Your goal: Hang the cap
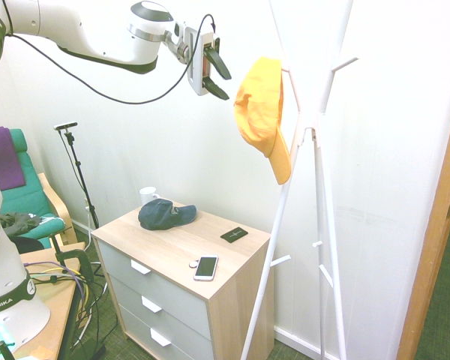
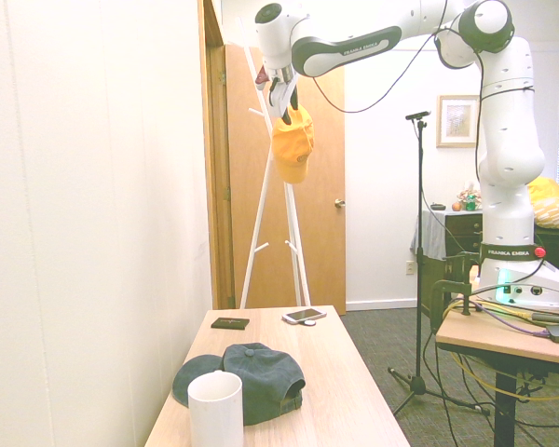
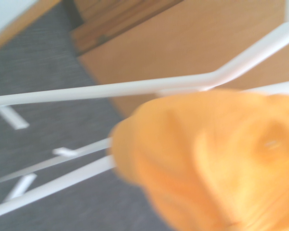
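The orange-yellow cap (image 1: 261,109) hangs from an upper peg of the white coat stand (image 1: 306,142), its brim pointing down. From the other side the cap (image 2: 292,147) shows in front of the stand (image 2: 261,207), and it fills the blurred wrist view as an orange mass (image 3: 207,159). My gripper (image 1: 217,78) is open, to the left of the cap and apart from it, with nothing between its fingers; in the second exterior view the gripper (image 2: 283,99) sits just above the cap.
A light wooden dresser (image 1: 181,247) below holds a dark navy cap (image 1: 165,214), a white mug (image 1: 148,195), a phone (image 1: 205,267) and a black card (image 1: 234,235). A green armchair (image 1: 26,199) stands at left. A wooden door (image 2: 309,196) is behind the stand.
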Robot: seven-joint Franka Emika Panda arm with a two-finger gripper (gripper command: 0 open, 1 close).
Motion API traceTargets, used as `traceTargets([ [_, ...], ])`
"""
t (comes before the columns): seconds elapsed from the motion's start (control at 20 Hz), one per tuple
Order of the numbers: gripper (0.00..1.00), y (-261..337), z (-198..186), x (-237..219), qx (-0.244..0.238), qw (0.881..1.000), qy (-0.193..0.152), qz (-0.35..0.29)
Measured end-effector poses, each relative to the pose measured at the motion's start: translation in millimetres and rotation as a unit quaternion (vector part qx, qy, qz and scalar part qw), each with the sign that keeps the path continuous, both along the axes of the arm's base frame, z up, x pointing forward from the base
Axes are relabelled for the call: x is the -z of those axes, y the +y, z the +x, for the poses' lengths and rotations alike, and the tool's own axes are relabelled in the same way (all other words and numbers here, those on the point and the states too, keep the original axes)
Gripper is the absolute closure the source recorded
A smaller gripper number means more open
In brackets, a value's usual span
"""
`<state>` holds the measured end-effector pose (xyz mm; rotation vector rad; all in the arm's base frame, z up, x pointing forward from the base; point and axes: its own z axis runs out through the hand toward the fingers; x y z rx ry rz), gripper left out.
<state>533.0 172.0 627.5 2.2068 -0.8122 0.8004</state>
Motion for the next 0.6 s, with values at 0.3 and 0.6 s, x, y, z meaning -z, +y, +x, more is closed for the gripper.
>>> traceTargets([
  [0.3, 0.00, -18.6, -7.7, -46.0, -0.012, 0.985, 0.034, 0.167],
  [0.6, 0.00, -25.5, -7.3, -51.9, -0.043, 0.940, 0.083, 0.329],
])
